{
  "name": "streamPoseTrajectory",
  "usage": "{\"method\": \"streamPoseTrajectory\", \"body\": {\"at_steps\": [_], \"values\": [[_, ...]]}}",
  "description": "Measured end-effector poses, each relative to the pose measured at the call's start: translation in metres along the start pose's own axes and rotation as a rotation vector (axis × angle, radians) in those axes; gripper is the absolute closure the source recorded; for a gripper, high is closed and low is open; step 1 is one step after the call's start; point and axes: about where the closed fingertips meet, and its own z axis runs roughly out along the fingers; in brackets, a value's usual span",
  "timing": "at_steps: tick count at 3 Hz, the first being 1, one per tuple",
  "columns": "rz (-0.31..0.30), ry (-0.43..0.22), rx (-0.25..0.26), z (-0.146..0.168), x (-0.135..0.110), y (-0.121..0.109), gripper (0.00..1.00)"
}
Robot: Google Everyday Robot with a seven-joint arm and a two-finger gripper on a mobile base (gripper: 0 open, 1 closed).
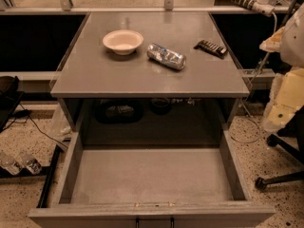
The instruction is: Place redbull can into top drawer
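The redbull can lies on its side on the grey tabletop, just right of the middle. It is slim and shiny silver with bluish patches. The top drawer is pulled wide open below the tabletop, and its flat grey floor is bare. Its front panel is at the bottom of the view. Pale parts of my arm show at the right edge, beside the table. The gripper itself is in view.
A white bowl stands left of the can. A dark ribbed flat bar lies at the back right. An office chair base stands on the floor at right. Bottles and cables lie on the floor at left.
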Motion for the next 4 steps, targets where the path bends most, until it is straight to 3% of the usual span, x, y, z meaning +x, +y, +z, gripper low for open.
{"method": "streamPoseTrajectory", "body": {"at_steps": [2,3,4], "values": [[-0.009,-0.044,0.013,0.012,-0.029,-0.027,0.0],[-0.034,-0.111,0.045,0.021,-0.053,-0.056,0.0],[-0.082,-0.251,0.085,0.037,-0.073,-0.078,0.0]]}}
